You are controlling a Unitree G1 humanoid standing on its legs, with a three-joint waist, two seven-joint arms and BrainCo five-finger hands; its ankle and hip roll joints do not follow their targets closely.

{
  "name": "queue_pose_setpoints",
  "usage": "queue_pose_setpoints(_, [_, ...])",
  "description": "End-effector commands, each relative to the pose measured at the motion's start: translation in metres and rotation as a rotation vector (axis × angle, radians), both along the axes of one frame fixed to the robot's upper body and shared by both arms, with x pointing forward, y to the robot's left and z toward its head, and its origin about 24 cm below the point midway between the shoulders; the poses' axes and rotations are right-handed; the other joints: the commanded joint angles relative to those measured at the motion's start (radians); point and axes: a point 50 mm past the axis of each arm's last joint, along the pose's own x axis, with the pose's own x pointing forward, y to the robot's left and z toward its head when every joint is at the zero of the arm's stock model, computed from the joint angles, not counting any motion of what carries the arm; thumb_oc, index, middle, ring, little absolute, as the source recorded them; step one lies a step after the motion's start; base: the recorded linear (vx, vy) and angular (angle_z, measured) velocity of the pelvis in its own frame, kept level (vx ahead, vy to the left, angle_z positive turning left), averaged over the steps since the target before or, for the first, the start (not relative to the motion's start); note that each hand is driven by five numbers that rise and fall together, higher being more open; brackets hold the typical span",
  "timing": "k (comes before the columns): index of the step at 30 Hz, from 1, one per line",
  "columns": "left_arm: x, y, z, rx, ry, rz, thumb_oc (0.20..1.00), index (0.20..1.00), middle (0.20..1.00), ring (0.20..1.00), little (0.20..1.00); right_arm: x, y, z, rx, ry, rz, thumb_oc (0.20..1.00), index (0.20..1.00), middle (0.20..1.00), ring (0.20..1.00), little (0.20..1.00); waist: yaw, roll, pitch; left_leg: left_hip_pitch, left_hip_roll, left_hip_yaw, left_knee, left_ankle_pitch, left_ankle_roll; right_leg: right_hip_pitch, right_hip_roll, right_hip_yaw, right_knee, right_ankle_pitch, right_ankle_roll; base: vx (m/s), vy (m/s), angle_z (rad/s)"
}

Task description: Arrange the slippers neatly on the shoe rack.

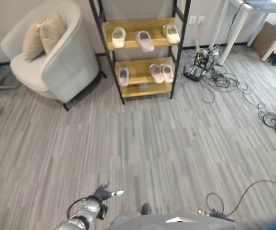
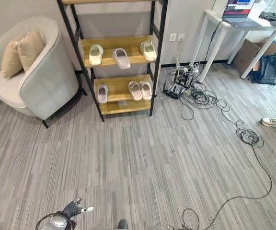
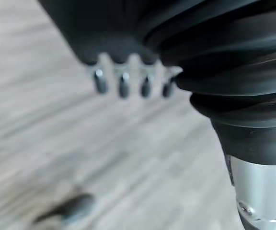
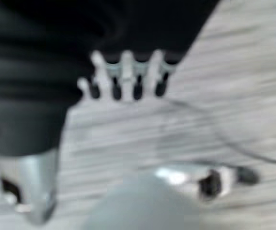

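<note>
The shoe rack [image 1: 143,89] has a black frame and wooden shelves and stands against the far wall. Its middle shelf holds a cream slipper [image 1: 119,37], a greyish slipper [image 1: 144,40] lying askew, and another cream slipper [image 1: 171,33]. On the lower shelf a single pale slipper [image 1: 123,75] lies apart from a pink pair [image 1: 161,73] set side by side. My left hand [image 1: 102,194] hangs low over the floor, far from the rack, its fingers [image 3: 123,85] relaxed and empty. My right hand [image 4: 123,79] also hangs over the floor, open and holding nothing.
A light grey armchair [image 1: 63,62] with two beige cushions [image 1: 44,33] stands left of the rack. Tangled cables [image 1: 224,79] spread over the floor to the right, by a white table's legs [image 1: 234,33]. A person's foot in a white shoe [image 2: 273,122] stands at the far right. Striped grey floor [image 1: 143,143] stretches before the rack.
</note>
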Motion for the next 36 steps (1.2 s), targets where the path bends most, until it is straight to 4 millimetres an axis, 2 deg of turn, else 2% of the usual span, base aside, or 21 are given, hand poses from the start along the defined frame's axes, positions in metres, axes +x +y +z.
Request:
queue_pose_setpoints(1, [-0.023, 0.017, -0.005, 0.055, 0.05, 0.03, 1.0, 1.0, 1.0, 1.0, 1.0, -0.006, -0.01, -0.001, -0.052, 0.044, 0.005, 1.0, 1.0, 1.0, 1.0, 1.0, -0.032, 0.024, 0.018, -0.052, 0.045, 0.029, 0.018, 0.03, -0.117, 0.163, -0.024, -0.047, -0.581, 0.132, -0.017, 0.51, 0.027, 0.2])
queue_pose_setpoints(4, [-0.022, 0.011, -0.006, 0.061, 0.054, -0.029, 1.0, 1.0, 1.0, 1.0, 1.0, -0.009, -0.011, -0.001, -0.061, 0.06, 0.014, 1.0, 1.0, 1.0, 1.0, 1.0, -0.07, 0.012, 0.033, -0.007, 0.035, -0.002, 0.01, 0.004, -0.134, 0.143, -0.002, 0.018, -0.801, 0.142, 0.008, 0.31, -0.134, 0.3])
queue_pose_setpoints(5, [-0.021, 0.01, -0.007, 0.063, 0.054, -0.03, 1.0, 1.0, 1.0, 1.0, 1.0, -0.014, -0.014, -0.002, -0.062, 0.078, 0.004, 1.0, 1.0, 1.0, 1.0, 1.0, -0.087, 0.009, 0.039, 0.023, 0.037, -0.016, -0.002, -0.01, -0.146, 0.133, 0.018, 0.075, -0.924, 0.188, 0.03, 0.28, -0.19, 0.94])
queue_pose_setpoints(6, [-0.024, 0.01, -0.008, 0.058, 0.063, -0.021, 1.0, 1.0, 1.0, 1.0, 1.0, -0.02, -0.014, -0.003, -0.058, 0.104, 0.003, 1.0, 1.0, 1.0, 1.0, 1.0, -0.089, 0.006, 0.036, 0.039, 0.038, -0.018, -0.007, -0.018, -0.153, 0.128, 0.018, 0.077, -0.954, 0.204, 0.035, 0.25, -0.193, 1.31])
queue_pose_setpoints(9, [-0.027, 0.008, -0.009, 0.043, 0.07, -0.004, 1.0, 1.0, 1.0, 1.0, 1.0, -0.032, -0.016, -0.005, -0.067, 0.143, -0.009, 1.0, 1.0, 1.0, 1.0, 1.0, -0.088, -0.002, 0.024, 0.048, 0.037, -0.039, 0.004, -0.033, -0.16, 0.161, 0.012, 0.088, -0.996, 0.215, 0.033, 0.15, -0.19, 0.5])
queue_pose_setpoints(10, [-0.038, 0.01, -0.012, 0.022, 0.094, 0.077, 1.0, 1.0, 1.0, 1.0, 1.0, -0.042, -0.017, -0.007, -0.064, 0.178, -0.016, 1.0, 1.0, 1.0, 1.0, 1.0, -0.069, -0.009, 0.0, 0.059, 0.063, -0.078, 0.007, -0.036, -0.18, 0.188, 0.033, 0.097, -0.981, 0.2, 0.009, 0.17, -0.289, 0.25])
queue_pose_setpoints(15, [-0.042, 0.019, -0.012, 0.006, 0.094, 0.206, 1.0, 1.0, 1.0, 1.0, 1.0, -0.048, -0.021, -0.006, -0.065, 0.188, -0.035, 1.0, 1.0, 1.0, 1.0, 1.0, -0.049, -0.022, -0.011, 0.029, 0.099, -0.141, 0.051, -0.011, -0.222, 0.216, 0.049, 0.033, -0.956, 0.143, -0.027, 0.09, -0.22, 0.56])
queue_pose_setpoints(16, [-0.036, 0.021, -0.01, 0.0, 0.078, 0.234, 1.0, 1.0, 1.0, 1.0, 1.0, -0.042, -0.023, -0.005, -0.074, 0.169, -0.033, 1.0, 1.0, 1.0, 1.0, 1.0, -0.04, -0.038, 0.001, -0.026, 0.111, -0.116, 0.15, 0.012, -0.243, 0.249, 0.04, -0.015, -0.95, 0.115, -0.044, 0.07, -0.148, 1.26])
queue_pose_setpoints(17, [-0.03, 0.02, -0.009, 0.002, 0.061, 0.227, 1.0, 1.0, 1.0, 1.0, 1.0, -0.036, -0.026, -0.003, -0.082, 0.15, -0.033, 1.0, 1.0, 1.0, 1.0, 1.0, -0.037, -0.051, 0.02, -0.079, 0.132, -0.045, 0.237, 0.022, -0.237, 0.281, 0.029, -0.051, -0.941, 0.091, -0.062, 0.12, -0.143, 1.79])
queue_pose_setpoints(18, [-0.029, 0.019, -0.008, 0.014, 0.061, 0.195, 1.0, 1.0, 1.0, 1.0, 1.0, -0.03, -0.029, -0.001, -0.093, 0.134, -0.03, 1.0, 1.0, 1.0, 1.0, 1.0, -0.035, -0.058, 0.032, -0.113, 0.157, 0.018, 0.234, 0.012, -0.228, 0.306, 0.022, -0.075, -0.938, 0.071, -0.064, 0.13, -0.012, 1.62])
queue_pose_setpoints(20, [-0.033, 0.019, -0.01, 0.025, 0.081, 0.162, 1.0, 1.0, 1.0, 1.0, 1.0, -0.026, -0.03, 0.0, -0.1, 0.121, -0.026, 1.0, 1.0, 1.0, 1.0, 1.0, -0.027, -0.057, 0.028, -0.136, 0.178, 0.048, 0.147, 0.031, -0.23, 0.321, 0.018, -0.099, -0.94, 0.058, -0.054, 0.18, 0.091, 0.64])
queue_pose_setpoints(22, [-0.035, 0.023, -0.01, 0.047, 0.091, 0.145, 1.0, 1.0, 1.0, 1.0, 1.0, -0.018, -0.029, 0.001, -0.108, 0.093, -0.011, 1.0, 1.0, 1.0, 1.0, 1.0, -0.011, -0.054, 0.03, -0.213, 0.198, 0.043, 0.066, 0.126, -0.245, 0.358, 0.021, -0.107, -0.955, 0.042, -0.048, 0.23, 0.13, 0.36])
queue_pose_setpoints(24, [-0.04, 0.029, -0.01, 0.067, 0.109, 0.141, 1.0, 1.0, 1.0, 1.0, 1.0, -0.013, -0.026, 0.002, -0.109, 0.079, 0.0, 1.0, 1.0, 1.0, 1.0, 1.0, 0.008, -0.056, 0.039, -0.263, 0.205, 0.049, -0.006, 0.169, -0.255, 0.405, 0.016, -0.099, -0.973, 0.021, -0.041, 0.28, 0.177, 0.23])
queue_pose_setpoints(25, [-0.047, 0.033, -0.011, 0.073, 0.139, 0.155, 1.0, 1.0, 1.0, 1.0, 1.0, -0.013, -0.025, 0.001, -0.11, 0.087, 0.016, 1.0, 1.0, 1.0, 1.0, 1.0, 0.013, -0.048, 0.027, -0.238, 0.217, 0.055, -0.046, 0.181, -0.256, 0.416, 0.02, -0.092, -0.972, 0.015, -0.036, 0.53, 0.384, -0.32])
queue_pose_setpoints(26, [-0.058, 0.039, -0.013, 0.098, 0.173, 0.165, 1.0, 1.0, 1.0, 1.0, 1.0, -0.013, -0.017, -0.001, -0.124, 0.117, 0.121, 1.0, 1.0, 1.0, 1.0, 1.0, 0.024, -0.054, 0.001, -0.224, 0.192, 0.043, -0.017, 0.179, -0.249, 0.434, -0.018, -0.081, -0.975, 0.034, -0.011, 0.52, 0.395, -0.65])
queue_pose_setpoints(29, [-0.06, 0.044, -0.012, 0.119, 0.183, 0.152, 1.0, 1.0, 1.0, 1.0, 1.0, 0.003, -0.005, 0.0, -0.115, 0.075, 0.197, 1.0, 1.0, 1.0, 1.0, 1.0, 0.046, -0.078, -0.012, -0.224, 0.162, 0.064, 0.039, 0.135, -0.228, 0.439, -0.06, -0.051, -0.981, 0.073, 0.02, 0.37, 0.299, -0.57])
queue_pose_setpoints(31, [-0.057, 0.049, -0.01, 0.133, 0.169, 0.151, 1.0, 1.0, 1.0, 1.0, 1.0, 0.007, -0.001, 0.0, -0.106, 0.065, 0.216, 1.0, 1.0, 1.0, 1.0, 1.0, 0.058, -0.087, -0.023, -0.206, 0.136, 0.081, 0.065, 0.089, -0.197, 0.414, -0.093, -0.032, -0.938, 0.12, 0.041, 0.29, 0.269, -0.46])
queue_pose_setpoints(33, [-0.046, 0.047, -0.007, 0.132, 0.128, 0.14, 1.0, 1.0, 1.0, 1.0, 1.0, 0.013, 0.001, 0.002, -0.102, 0.047, 0.211, 1.0, 1.0, 1.0, 1.0, 1.0, 0.051, -0.083, -0.016, -0.193, 0.112, 0.094, 0.078, 0.066, -0.172, 0.362, -0.131, -0.023, -0.838, 0.223, 0.058, 0.16, 0.217, -0.02])
queue_pose_setpoints(34, [-0.04, 0.045, -0.006, 0.127, 0.107, 0.133, 1.0, 1.0, 1.0, 1.0, 1.0, 0.015, 0.002, 0.002, -0.1, 0.041, 0.212, 1.0, 1.0, 1.0, 1.0, 1.0, 0.048, -0.075, -0.011, -0.187, 0.107, 0.095, 0.08, 0.062, -0.163, 0.342, -0.137, -0.023, -0.796, 0.242, 0.055, 0.21, 0.246, 0.08])
queue_pose_setpoints(35, [-0.026, 0.042, -0.002, 0.121, 0.056, 0.116, 1.0, 1.0, 1.0, 1.0, 1.0, 0.015, 0.005, 0.002, -0.091, 0.033, 0.213, 1.0, 1.0, 1.0, 1.0, 1.0, 0.032, -0.054, -0.004, -0.157, 0.1, 0.086, 0.068, 0.051, -0.149, 0.299, -0.129, -0.013, -0.722, 0.244, 0.031, 0.24, 0.218, 0.09])
queue_pose_setpoints(36, [-0.021, 0.04, -0.001, 0.115, 0.038, 0.112, 1.0, 1.0, 1.0, 1.0, 1.0, 0.013, 0.006, 0.001, -0.088, 0.037, 0.217, 1.0, 1.0, 1.0, 1.0, 1.0, 0.024, -0.046, -0.003, -0.138, 0.099, 0.079, 0.061, 0.046, -0.147, 0.275, -0.119, -0.019, -0.714, 0.226, 0.023, 0.28, 0.163, 0.03])
